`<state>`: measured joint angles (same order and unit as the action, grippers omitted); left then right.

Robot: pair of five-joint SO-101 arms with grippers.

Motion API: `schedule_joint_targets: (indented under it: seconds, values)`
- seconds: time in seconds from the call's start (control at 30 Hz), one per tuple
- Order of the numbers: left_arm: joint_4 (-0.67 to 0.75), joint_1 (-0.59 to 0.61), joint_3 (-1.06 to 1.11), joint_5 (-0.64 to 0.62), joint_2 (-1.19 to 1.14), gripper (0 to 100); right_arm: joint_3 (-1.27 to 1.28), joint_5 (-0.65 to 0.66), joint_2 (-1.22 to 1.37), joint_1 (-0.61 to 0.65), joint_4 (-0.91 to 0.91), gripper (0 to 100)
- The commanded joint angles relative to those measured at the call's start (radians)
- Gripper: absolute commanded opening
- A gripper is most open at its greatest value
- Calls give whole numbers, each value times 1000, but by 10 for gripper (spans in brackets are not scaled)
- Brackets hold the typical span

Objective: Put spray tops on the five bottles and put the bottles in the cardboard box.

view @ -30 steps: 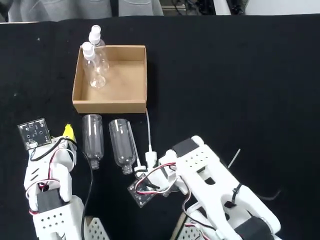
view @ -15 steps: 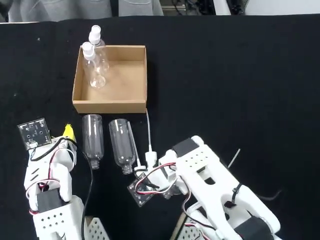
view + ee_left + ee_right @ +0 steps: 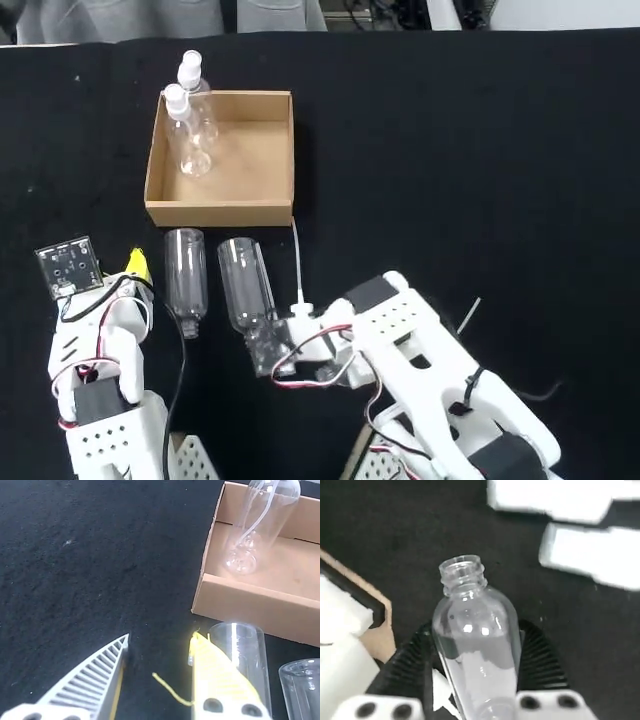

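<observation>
right gripper (image 3: 474, 645) clenched on an uncapped bottle (image 3: 470, 605) lying on the bench (image 3: 480, 150) below the box (image 3: 220, 212), left gripper (image 3: 160, 639) released; likely slip or roll, given smooth round plastic pinched near the neck

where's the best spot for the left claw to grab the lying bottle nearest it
Grip the bottle across its straight middle, from above: it lies flat, neck away from the cardboard box, and the open left claw sits beside its base.

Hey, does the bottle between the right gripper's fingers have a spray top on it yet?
No, the bottle between the fingers of the right gripper shows a bare, open threaded neck.
</observation>
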<state>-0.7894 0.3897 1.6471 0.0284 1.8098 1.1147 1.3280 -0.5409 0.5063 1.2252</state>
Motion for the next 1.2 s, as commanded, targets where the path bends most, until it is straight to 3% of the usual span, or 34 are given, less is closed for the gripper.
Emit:
schedule_joint_targets:
  seconds: [0.0,0.27,0.63,1.17]
  values:
    - [-3,-8,-13,9,14,183,-85,-87,-10,-89,-14,71]
    - [-3,-8,-13,9,14,183,-91,-192,-10,-109,-14,71]
    - [-3,-8,-13,9,14,183,-216,-445,-12,-112,2,70]
    - [-6,-8,-13,9,14,182,-501,-767,-12,-112,210,70]
